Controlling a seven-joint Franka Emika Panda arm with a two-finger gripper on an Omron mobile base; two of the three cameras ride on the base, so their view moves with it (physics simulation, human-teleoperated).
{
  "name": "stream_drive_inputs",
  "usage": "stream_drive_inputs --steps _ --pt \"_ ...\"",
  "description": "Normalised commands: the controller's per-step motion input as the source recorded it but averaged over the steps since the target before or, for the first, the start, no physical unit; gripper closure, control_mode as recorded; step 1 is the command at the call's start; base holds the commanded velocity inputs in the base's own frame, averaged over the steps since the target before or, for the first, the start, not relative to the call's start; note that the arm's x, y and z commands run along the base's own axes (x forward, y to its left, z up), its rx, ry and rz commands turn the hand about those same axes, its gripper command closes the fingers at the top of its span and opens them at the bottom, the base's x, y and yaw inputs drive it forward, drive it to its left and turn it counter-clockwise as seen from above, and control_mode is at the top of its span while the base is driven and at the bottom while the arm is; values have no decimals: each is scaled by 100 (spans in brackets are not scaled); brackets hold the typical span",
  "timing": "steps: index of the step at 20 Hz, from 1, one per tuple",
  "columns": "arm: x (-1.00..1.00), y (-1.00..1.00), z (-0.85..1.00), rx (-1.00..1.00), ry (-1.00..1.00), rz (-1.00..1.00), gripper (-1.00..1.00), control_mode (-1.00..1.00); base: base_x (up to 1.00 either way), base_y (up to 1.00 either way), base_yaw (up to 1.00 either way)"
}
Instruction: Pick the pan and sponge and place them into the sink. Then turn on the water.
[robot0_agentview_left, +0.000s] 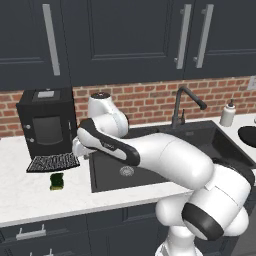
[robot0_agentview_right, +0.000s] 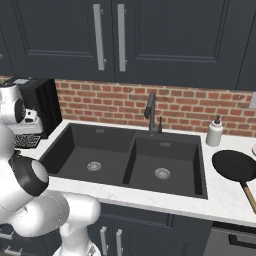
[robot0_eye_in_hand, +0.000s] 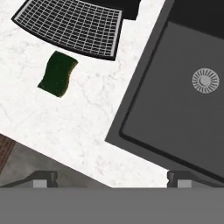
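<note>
Sponge (robot0_eye_in_hand: 58, 74), small, rectangular, green with a yellow edge, lay untouched on the white marble counter (robot0_eye_in_hand: 87, 118), long axis from 1 to 7 o'clock in the hand view. Matte black double-basin sink (robot0_agentview_right: 165, 145) held nothing. Round black frying pan (robot0_agentview_right: 234, 165) sat at its right, handle toward 5 o'clock. Gripper (robot0_eye_in_hand: 112, 178) jaws stood apart, empty. No water ran.

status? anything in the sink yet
Nothing done: both basins of the sink are empty. The sponge lies on the counter left of it, the pan on the right. The gripper hangs open above the counter, holding nothing. Faucet is dry.
</note>
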Motion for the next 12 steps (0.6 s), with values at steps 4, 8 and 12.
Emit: stream_drive_inputs --steps 4,8,12 --pt "0 54 -24 0 0 0 -100 -100 0 0 0" --pt "0 59 -26 -3 0 0 -100 -100 0 0 0" --pt "0 53 -24 -7 0 0 -100 -100 0 0 0"
